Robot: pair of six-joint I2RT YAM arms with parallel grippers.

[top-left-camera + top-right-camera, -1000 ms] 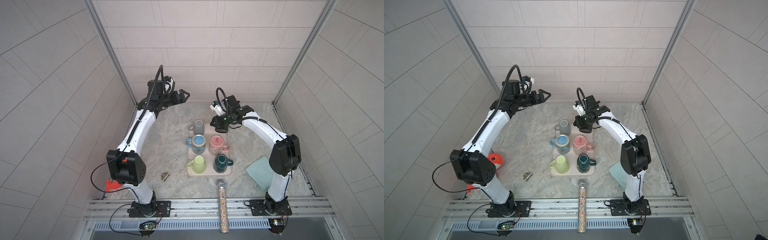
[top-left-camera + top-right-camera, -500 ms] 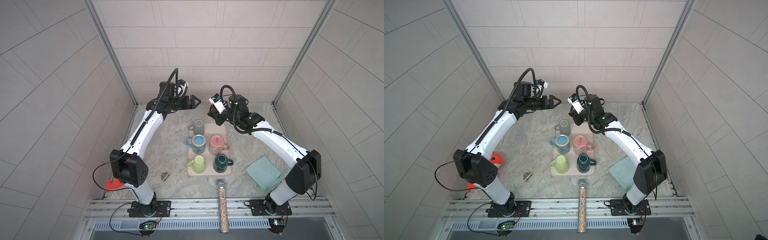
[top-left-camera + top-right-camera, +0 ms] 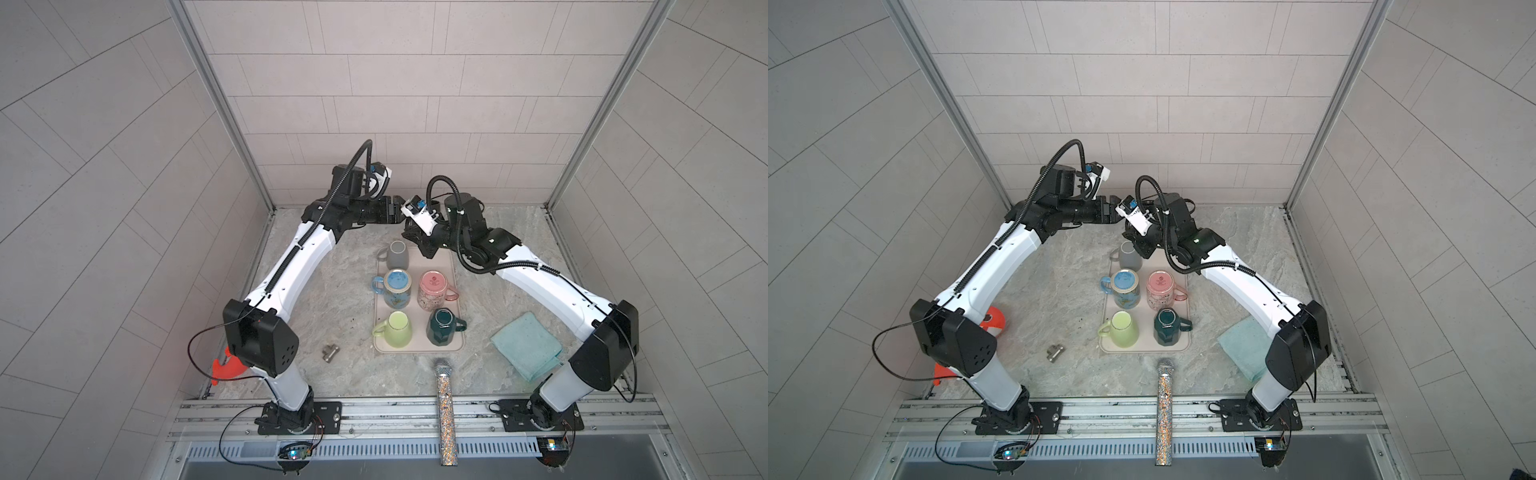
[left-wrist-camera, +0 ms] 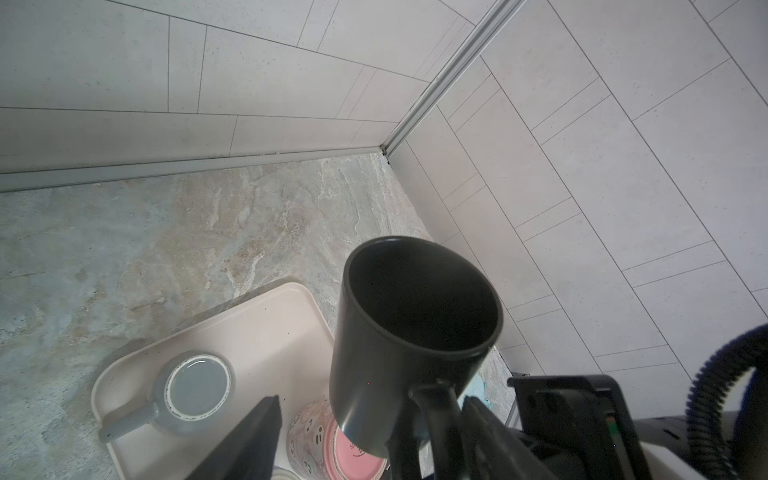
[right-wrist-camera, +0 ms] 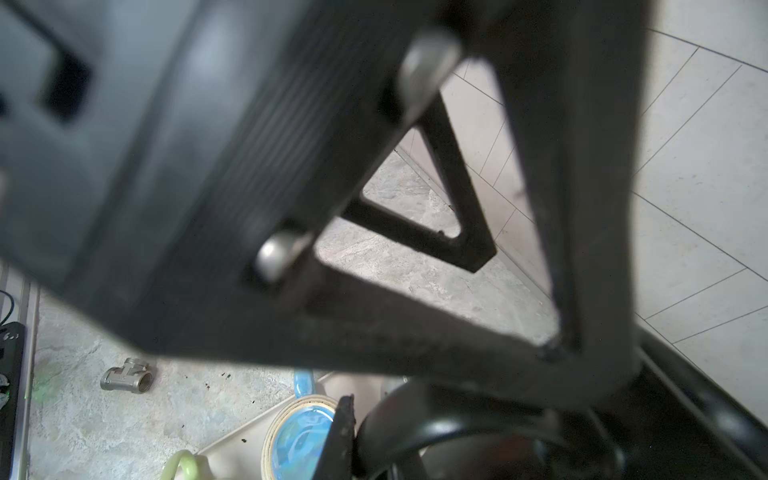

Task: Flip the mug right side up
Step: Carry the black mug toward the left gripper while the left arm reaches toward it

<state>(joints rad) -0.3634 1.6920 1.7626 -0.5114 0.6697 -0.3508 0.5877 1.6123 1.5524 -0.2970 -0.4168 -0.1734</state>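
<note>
Marble tabletop (image 3: 345, 303) — black mug (image 4: 411, 332) held aloft; stamp (image 3: 433, 279) on pink mug (image 3: 429, 296) unreadable.

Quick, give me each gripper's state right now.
Left gripper: open, its fingers near the black mug, not gripping it.
Right gripper: closed, holding the black mug at its handle.

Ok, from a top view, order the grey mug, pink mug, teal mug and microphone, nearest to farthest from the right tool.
From the right tool:
1. Grey mug, far left corner of the tray.
2. Pink mug, right side, mid-tray.
3. Teal mug, near right corner.
4. Microphone, off the tray, at the front rail.
</note>
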